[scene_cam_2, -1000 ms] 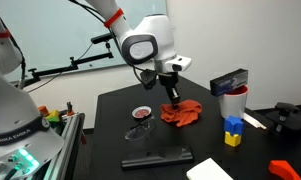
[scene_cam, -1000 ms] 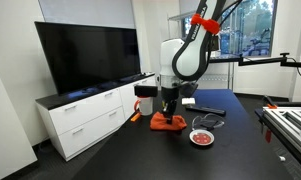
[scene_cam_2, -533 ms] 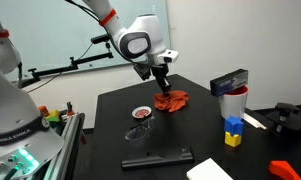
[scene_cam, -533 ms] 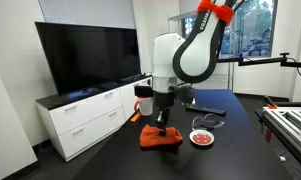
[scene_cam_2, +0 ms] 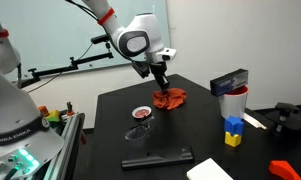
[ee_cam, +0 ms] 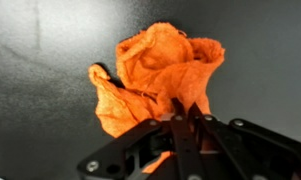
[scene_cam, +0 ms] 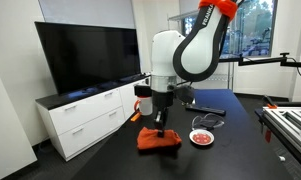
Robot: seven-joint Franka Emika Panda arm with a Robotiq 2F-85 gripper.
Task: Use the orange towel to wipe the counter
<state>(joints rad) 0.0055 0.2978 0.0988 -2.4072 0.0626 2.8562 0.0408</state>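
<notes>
In an exterior view: found orange towel bunched on dark counter, gripper closed on a fold of it, holding that fold up above the surface. In an exterior view: logged orange towel near small dish, not touching. Wrist view: saw jaws drawn narrow, pinching a fold of orange towel; nothing else gripped.
</notes>
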